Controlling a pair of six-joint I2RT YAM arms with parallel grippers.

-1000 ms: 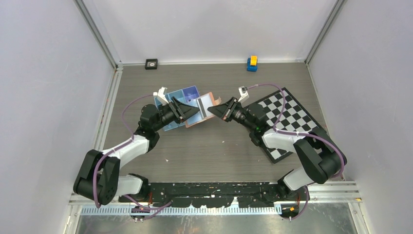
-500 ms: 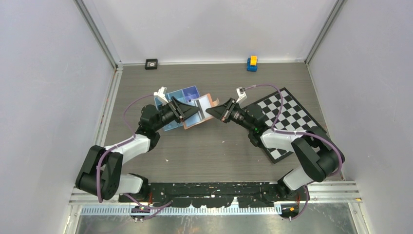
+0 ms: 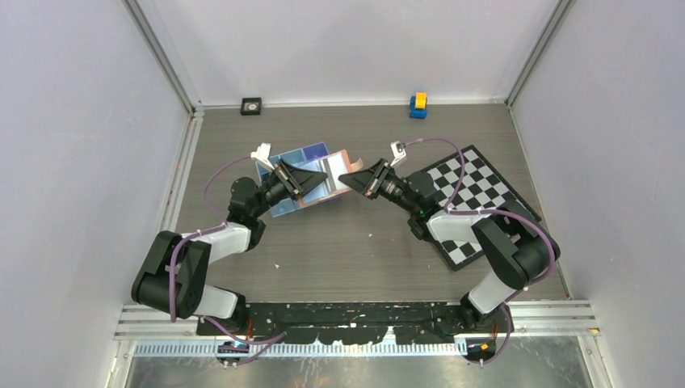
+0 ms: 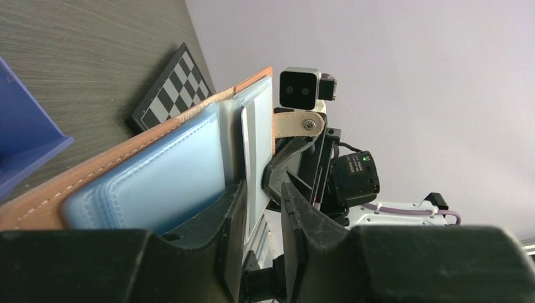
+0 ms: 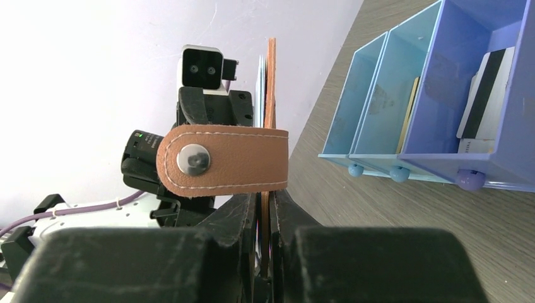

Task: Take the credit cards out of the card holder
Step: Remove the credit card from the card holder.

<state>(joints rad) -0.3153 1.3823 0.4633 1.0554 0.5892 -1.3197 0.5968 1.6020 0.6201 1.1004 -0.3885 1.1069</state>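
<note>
step in hand: getting a card out of the card holder [image 4: 126, 158]

right gripper [image 5: 265, 208] is clamped tight on the tan edge of the holder and holds it up off the table [image 3: 363, 242], standing on edge. the snap strap [image 5: 221, 161] lies across in front of the right wrist cam. the holder hangs in the air between the two grippers, near the blue tray [image 5: 441, 82], with its pocket side turned to the left arm

left gripper [image 4: 260, 202] is nosed in on that side, jaws narrow, one finger on each side of a pale card [image 4: 255, 145] that pokes out past the light blue pocket. there looks to be a thin gap on one side, so can't tell if the pads bite the card or only bracket it

the tray holds a card with a black stripe [image 5: 489, 95] in the darker end compartment and an orange-ish card [image 5: 410, 107] on edge in the next one. so i judge the task partway done, with at least this pale card to go. can't see if more sit behind it

next move, my guess: finish the pinch on the card alone, not the pocket lip. then draw it straight out along the pocket opening while the right side holds firm, and take it over to the tray
</note>
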